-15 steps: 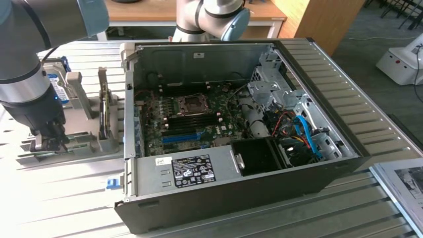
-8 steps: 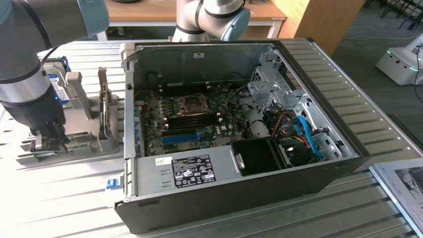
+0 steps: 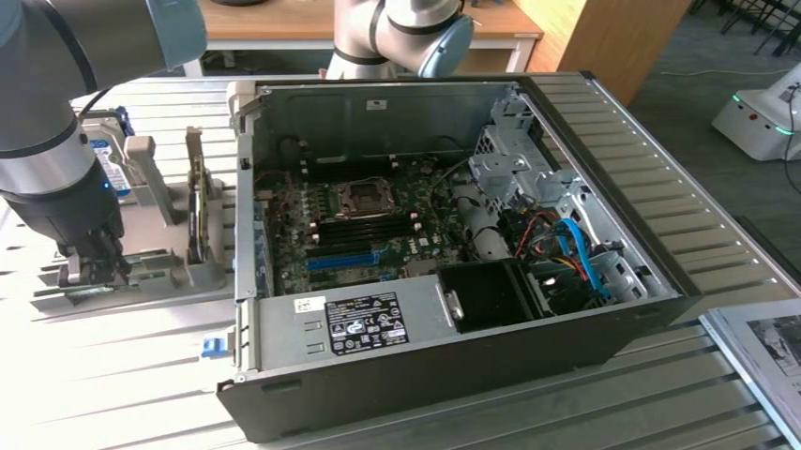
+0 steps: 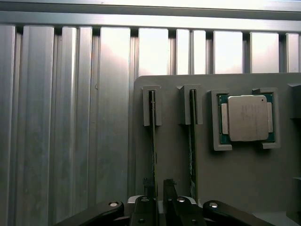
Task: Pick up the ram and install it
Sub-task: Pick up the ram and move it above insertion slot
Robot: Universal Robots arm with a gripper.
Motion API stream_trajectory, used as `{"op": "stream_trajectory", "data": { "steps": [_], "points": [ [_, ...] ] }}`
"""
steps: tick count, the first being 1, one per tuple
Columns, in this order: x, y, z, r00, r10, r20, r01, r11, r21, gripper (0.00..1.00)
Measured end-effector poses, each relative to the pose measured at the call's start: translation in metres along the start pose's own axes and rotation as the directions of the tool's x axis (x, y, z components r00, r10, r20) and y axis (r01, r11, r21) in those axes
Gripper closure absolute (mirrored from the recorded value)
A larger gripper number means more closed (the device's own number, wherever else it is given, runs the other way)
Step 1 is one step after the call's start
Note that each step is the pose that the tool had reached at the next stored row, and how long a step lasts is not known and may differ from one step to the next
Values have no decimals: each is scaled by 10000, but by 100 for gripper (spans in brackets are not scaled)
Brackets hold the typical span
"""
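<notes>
**Tool (image 4: 158, 187) down at the ram (image 4: 153, 136)**

Whether the tool pinches it cannot be told. The ram stands on edge in a grey holder (image 4: 244, 174) on the bench (image 4: 70, 117), a second stick (image 4: 192, 141) just beside it.

The ribbed aluminium table (image 4: 61, 117) is seen as silver stripes, the flat plastic holder (image 4: 244, 174) as plain grey, the thin ram stick (image 4: 153, 127) as dark green.
</notes>
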State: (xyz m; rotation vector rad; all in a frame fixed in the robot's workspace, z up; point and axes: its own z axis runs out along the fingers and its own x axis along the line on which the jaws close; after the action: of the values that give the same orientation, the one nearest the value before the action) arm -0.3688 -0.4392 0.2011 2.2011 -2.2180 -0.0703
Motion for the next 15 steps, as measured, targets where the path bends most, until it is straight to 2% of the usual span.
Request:
{"op": "stream_trajectory", "data": {
  "steps": [15],
  "points": [
    [0, 0, 0, 10000, 98, 4, -98, 10000, 2, 79]
  ]
}}
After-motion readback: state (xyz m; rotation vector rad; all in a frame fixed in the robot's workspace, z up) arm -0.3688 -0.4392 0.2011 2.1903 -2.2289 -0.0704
